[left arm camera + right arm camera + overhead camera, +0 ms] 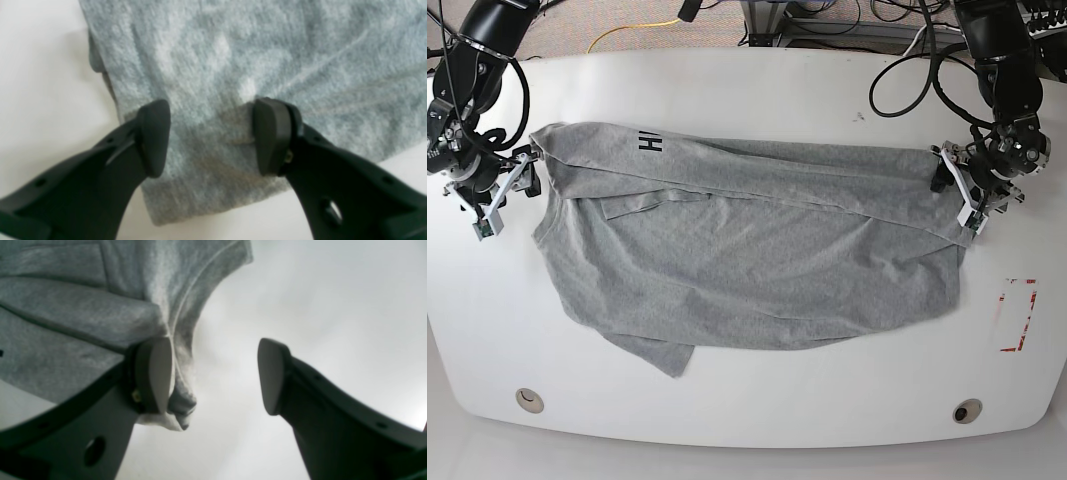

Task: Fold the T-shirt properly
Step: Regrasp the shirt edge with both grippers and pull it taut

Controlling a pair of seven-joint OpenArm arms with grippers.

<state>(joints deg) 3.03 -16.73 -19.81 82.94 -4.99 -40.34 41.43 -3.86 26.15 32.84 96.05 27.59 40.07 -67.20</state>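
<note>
The left gripper [211, 136] stands spread over a corner of the T-shirt [747, 260], fabric between its pads, not pinched. The right gripper [215, 375] gapes too, held clear of the cloth. The shirt lies across the white table [757, 400], lettering [649, 144] mostly folded under, wrist views blurry.
</note>
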